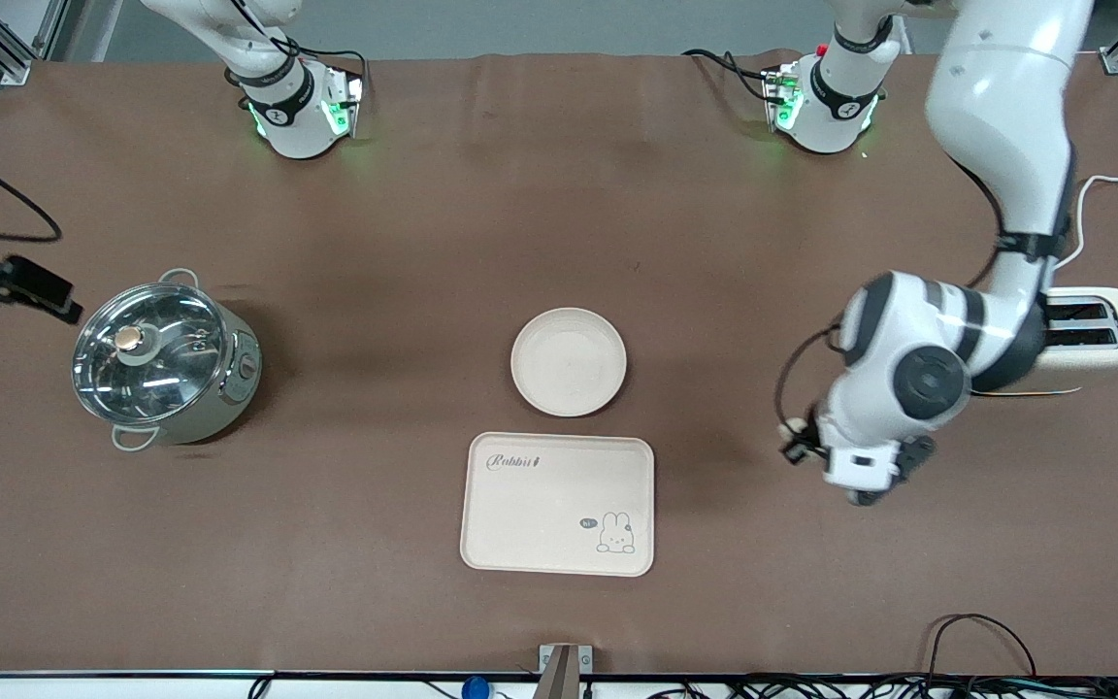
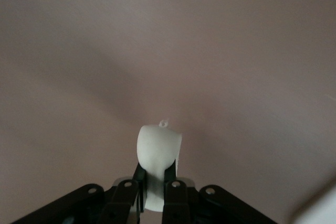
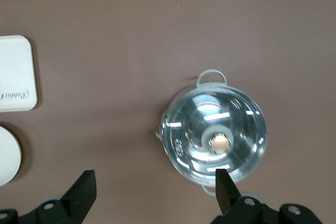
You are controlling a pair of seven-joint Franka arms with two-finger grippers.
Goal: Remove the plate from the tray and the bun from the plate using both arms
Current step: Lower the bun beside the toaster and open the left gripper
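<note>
The round cream plate (image 1: 569,361) sits bare on the table, just farther from the front camera than the cream tray (image 1: 557,505), which has nothing on it. My left gripper (image 1: 855,474) hangs low over the table toward the left arm's end. In the left wrist view it (image 2: 157,170) is shut on the pale bun (image 2: 158,145). My right gripper (image 1: 40,289) is up high beside the pot, open and empty (image 3: 156,182). The right wrist view shows a corner of the tray (image 3: 16,74) and an edge of the plate (image 3: 6,155).
A steel pot with a glass lid (image 1: 166,364) stands toward the right arm's end, also seen in the right wrist view (image 3: 212,135). A cream toaster (image 1: 1098,332) stands toward the left arm's end, next to the left arm. Cables run along the table's front edge.
</note>
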